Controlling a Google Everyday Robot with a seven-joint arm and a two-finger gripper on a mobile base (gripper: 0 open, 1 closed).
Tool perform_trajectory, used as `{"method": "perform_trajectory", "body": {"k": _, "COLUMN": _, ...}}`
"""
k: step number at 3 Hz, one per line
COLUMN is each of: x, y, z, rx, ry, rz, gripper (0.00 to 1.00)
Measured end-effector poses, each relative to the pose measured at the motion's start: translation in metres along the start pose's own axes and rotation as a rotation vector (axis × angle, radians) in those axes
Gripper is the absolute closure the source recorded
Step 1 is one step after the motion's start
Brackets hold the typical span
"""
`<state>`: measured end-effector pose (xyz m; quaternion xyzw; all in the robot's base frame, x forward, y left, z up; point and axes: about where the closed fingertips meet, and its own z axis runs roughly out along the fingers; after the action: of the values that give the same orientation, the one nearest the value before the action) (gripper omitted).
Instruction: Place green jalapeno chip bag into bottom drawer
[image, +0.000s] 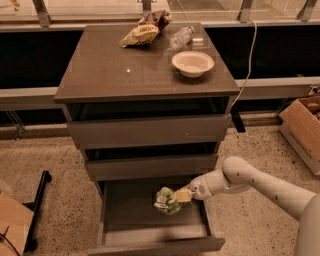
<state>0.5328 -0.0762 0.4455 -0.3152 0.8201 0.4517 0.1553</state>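
The green jalapeno chip bag is a small crinkly light-green bag, low inside the open bottom drawer, at its right middle. My gripper reaches in from the right and is shut on the bag's right edge. The white arm runs off to the lower right. I cannot tell whether the bag rests on the drawer floor or hangs just above it.
On the cabinet top lie a yellow-tan chip bag, a dark brown bag, a clear plastic bottle and a white bowl. The two upper drawers stand slightly open. Cardboard boxes stand at right and lower left.
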Motion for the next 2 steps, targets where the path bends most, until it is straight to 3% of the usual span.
{"method": "perform_trajectory", "body": {"k": 2, "x": 0.047, "y": -0.104, "z": 0.022, "rx": -0.073, "ry": -0.089, "rz": 0.142, "gripper": 1.00}}
